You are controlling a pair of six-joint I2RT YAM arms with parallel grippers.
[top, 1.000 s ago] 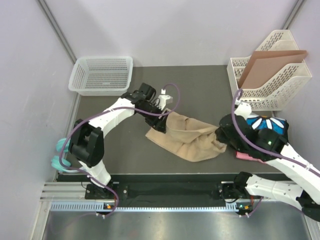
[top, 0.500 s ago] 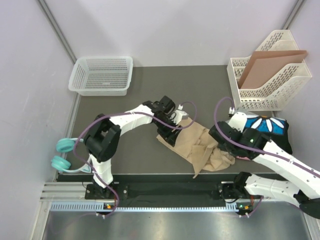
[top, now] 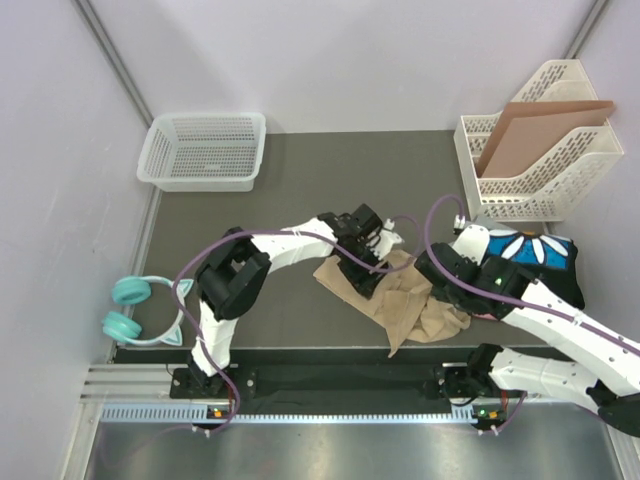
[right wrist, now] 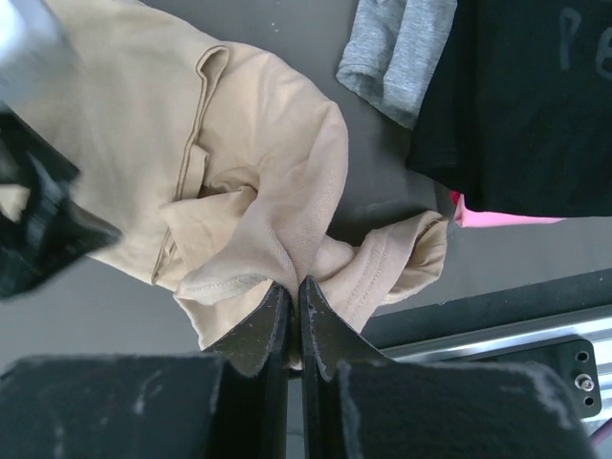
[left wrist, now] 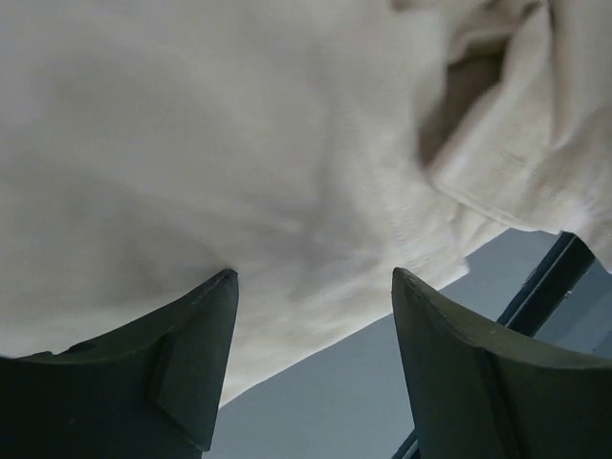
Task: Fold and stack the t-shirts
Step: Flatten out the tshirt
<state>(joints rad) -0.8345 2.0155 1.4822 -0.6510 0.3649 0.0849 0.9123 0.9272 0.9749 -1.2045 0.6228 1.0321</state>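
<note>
The tan t-shirt [top: 400, 305] lies crumpled on the dark table, right of centre. My right gripper [right wrist: 295, 287] is shut on a bunched fold of it [right wrist: 287, 206]; in the top view it [top: 437, 270] sits at the shirt's right edge. My left gripper [top: 368, 270] is open over the shirt's left part, its jaws apart with tan cloth [left wrist: 239, 153] just beyond them and nothing between them. The black daisy-print shirt [top: 535, 250] lies at the right with a grey one [right wrist: 402, 53] and a pink one [right wrist: 497, 212] under it.
A white basket [top: 205, 150] stands at the back left. A white file rack [top: 535, 160] holding a brown cardboard sheet [top: 535, 125] stands at the back right. Teal headphones [top: 130, 310] lie on the table's front left corner.
My left gripper has moved right and toward the near edge over the tan shirt. The shirt has been pushed and bunched to the right, and my right gripper has shifted slightly with its fold.
</note>
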